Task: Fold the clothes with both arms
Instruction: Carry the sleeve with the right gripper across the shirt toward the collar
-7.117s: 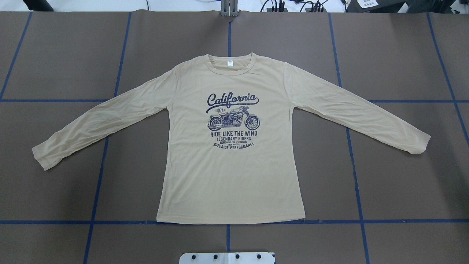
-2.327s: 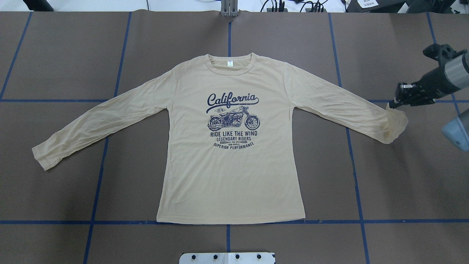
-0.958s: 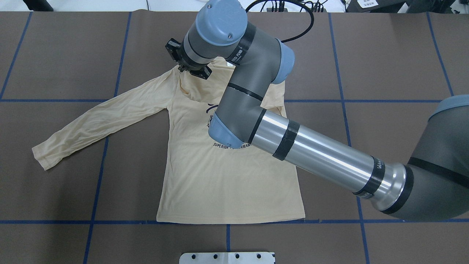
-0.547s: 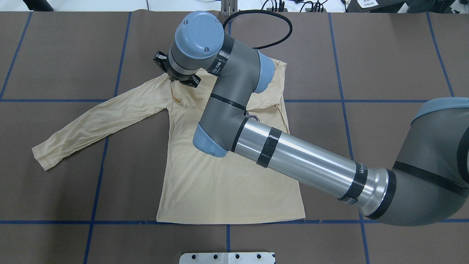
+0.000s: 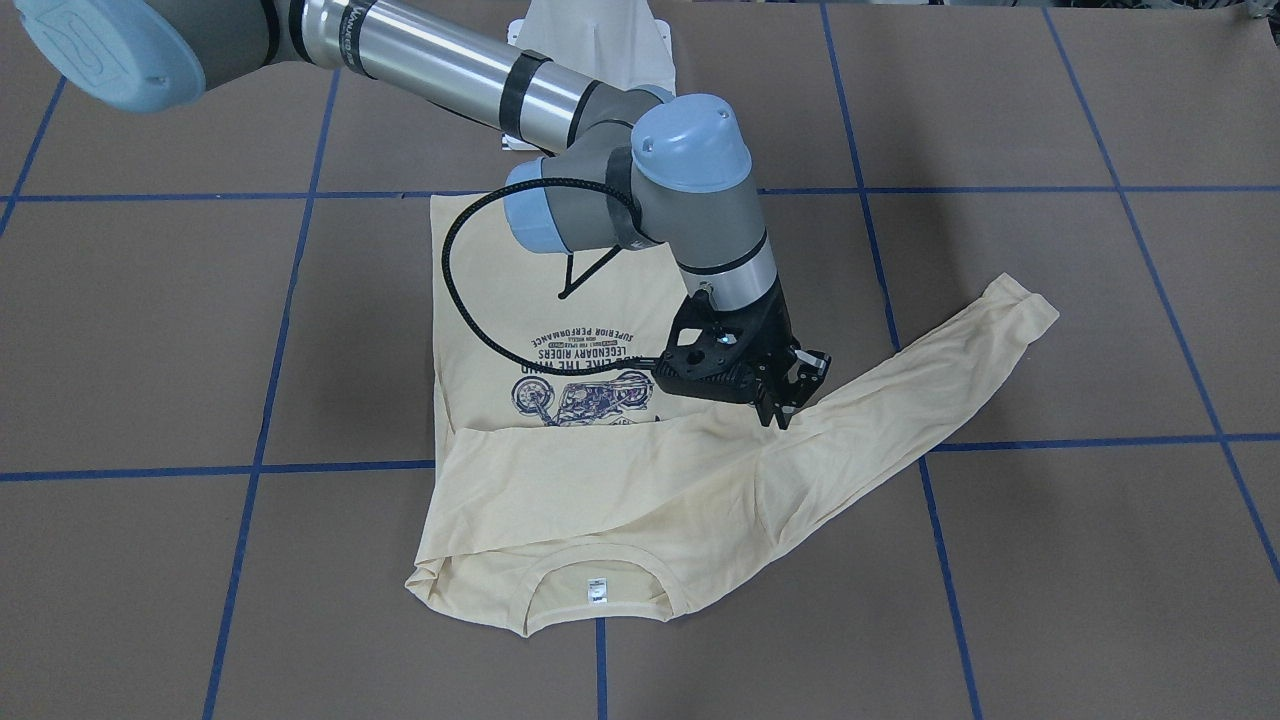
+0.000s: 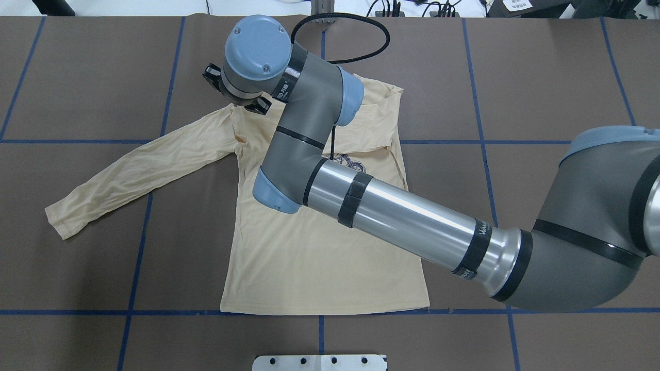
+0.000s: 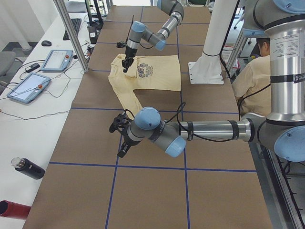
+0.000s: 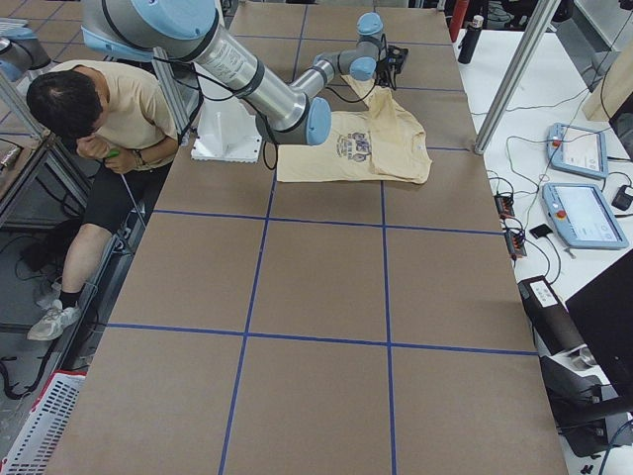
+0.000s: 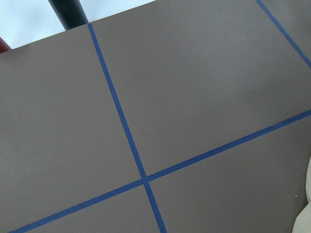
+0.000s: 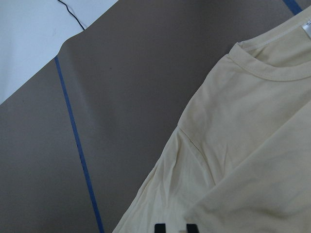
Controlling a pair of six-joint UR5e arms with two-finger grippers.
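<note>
T-shirt [image 6: 319,268] cuff in right pincer [image 5: 783,410], over shoulder

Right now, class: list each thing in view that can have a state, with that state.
T-shirt: face up, partly folded.
Sleeve on robot's right: folded over the body.
Sleeve on robot's left: spread out flat.
Right arm: jaws on the folded sleeve's end; grip unclear.
Left arm: over bare table; jaws open.

Cream shirt [image 10: 243,136] fills right half, collar [image 10: 272,68] top right; right gripper [image 10: 176,228]: 2 tips at bottom edge; blue tape [image 10: 77,145] left.
</note>
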